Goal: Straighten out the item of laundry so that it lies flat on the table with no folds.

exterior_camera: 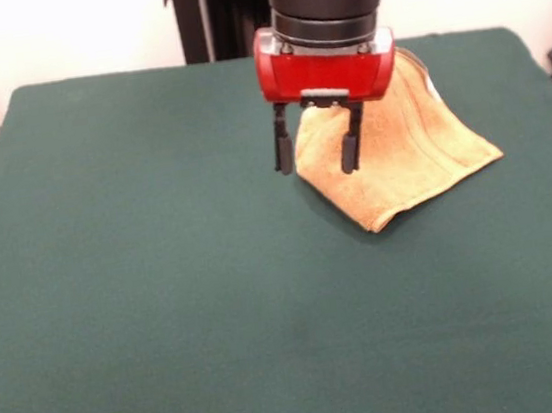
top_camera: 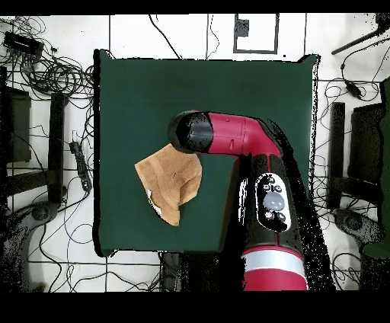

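Here the gripper [exterior_camera: 317, 149] hangs over the green worktop [exterior_camera: 168, 310] with its two fingers [exterior_camera: 283, 151] spread apart and holding nothing; their tips hover above the cloth surface, at the folded edge of the hand towel [exterior_camera: 406, 155]. The orange-tan towel lies crumpled and doubled over, taken from the gripper as landmark: it stretches away from the fingers toward the worktop's side edge, one corner pointing out along the surface. In the overhead view the towel [top_camera: 169, 181] sits just beside the arm's black wrist [top_camera: 190, 133], near one worktop edge, with a small white label [top_camera: 153, 202] peeking out at its border. The step in hand looks like an approach for a grasp. Next, the fingers would need to descend onto the top layer's free edge, close on that layer only, then draw it outward to open the fold.
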